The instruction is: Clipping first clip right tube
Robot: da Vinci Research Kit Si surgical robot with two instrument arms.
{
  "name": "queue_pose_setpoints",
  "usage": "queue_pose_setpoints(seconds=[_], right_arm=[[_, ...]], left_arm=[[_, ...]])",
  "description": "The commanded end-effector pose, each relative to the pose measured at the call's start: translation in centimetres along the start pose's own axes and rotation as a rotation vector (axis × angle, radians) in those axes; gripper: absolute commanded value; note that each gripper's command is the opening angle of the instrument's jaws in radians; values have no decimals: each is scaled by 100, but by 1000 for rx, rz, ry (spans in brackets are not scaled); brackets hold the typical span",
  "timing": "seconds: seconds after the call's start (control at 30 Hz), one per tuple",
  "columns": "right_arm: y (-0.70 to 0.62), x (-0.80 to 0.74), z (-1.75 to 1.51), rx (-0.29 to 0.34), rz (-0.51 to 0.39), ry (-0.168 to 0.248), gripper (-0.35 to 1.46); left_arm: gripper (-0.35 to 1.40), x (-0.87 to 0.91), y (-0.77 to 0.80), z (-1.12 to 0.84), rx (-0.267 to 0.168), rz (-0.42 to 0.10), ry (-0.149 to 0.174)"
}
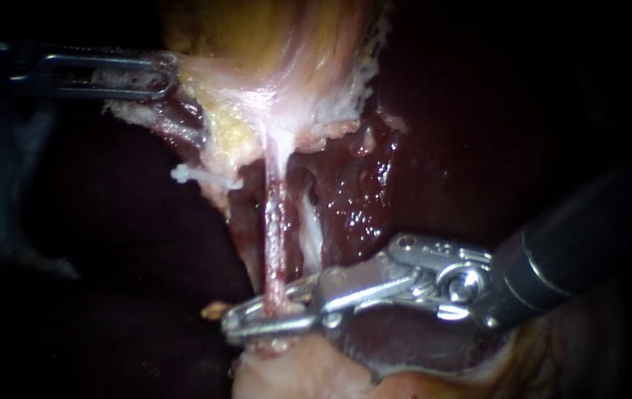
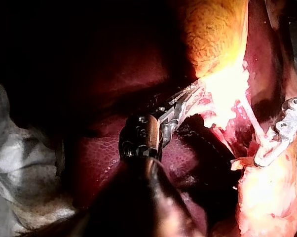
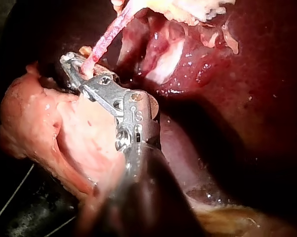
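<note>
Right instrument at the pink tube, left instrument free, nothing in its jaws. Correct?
No. The left instrument has its jaws shut on pale tissue, as the endoscope view shows. The right instrument is at the pink tube, as said.

The endoscope sits close, facing the taut tube [image 1: 275, 222] head-on, with the liver [image 1: 360, 185] behind. Each wrist camera looks along its own shaft, the left instrument [image 2: 195, 91] toward the gallbladder [image 2: 212, 34] and the right instrument [image 3: 72, 61] toward the tube. All three views share that tube.
</note>
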State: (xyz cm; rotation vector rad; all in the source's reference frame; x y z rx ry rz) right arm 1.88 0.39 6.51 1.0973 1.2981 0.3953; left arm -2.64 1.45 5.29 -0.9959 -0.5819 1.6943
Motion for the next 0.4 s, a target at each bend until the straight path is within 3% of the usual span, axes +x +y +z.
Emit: queue_pose_setpoints(seconds=[0.03,0.4], right_arm=[[1,0,0,-4,-2,-13,-35],[1,-1,-2,-6,-2,-19,-35]], left_arm=[[-35,0,0,0,0,0,0],[-35,0,-1,0,-1,0,-1]])
